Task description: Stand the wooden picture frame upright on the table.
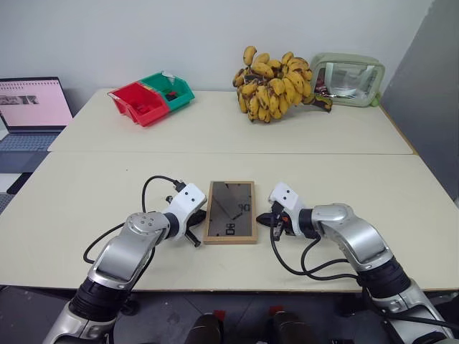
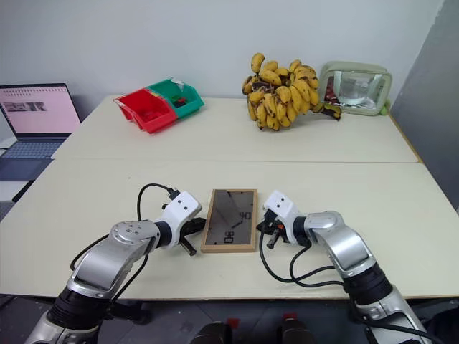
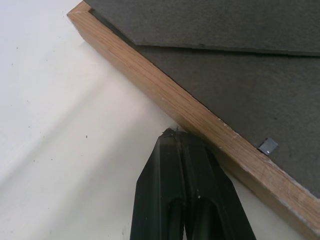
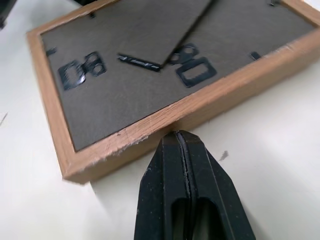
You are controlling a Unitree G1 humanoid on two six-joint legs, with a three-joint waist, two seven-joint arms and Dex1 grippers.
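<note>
Two closed hands flank wooden picture frame [image 1: 230, 212], no legible writing

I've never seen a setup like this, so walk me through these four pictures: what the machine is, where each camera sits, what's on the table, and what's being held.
This is a humanoid robot with two arms, each ending in a two-fingered black gripper. The two wide pictures come from cameras in its head, looking down over its arms. The two close-ups come from cameras on each wrist, looking along the fingers.

On the table a wooden picture frame lies flat, dark back panel up. The left gripper and right gripper sit at its two long sides, both shut, tips against the wood. Nothing is held.

At the far edge are a red bin and green bin, a bunch of bananas and a green-rimmed clear case. A laptop stands beside the table.
</note>
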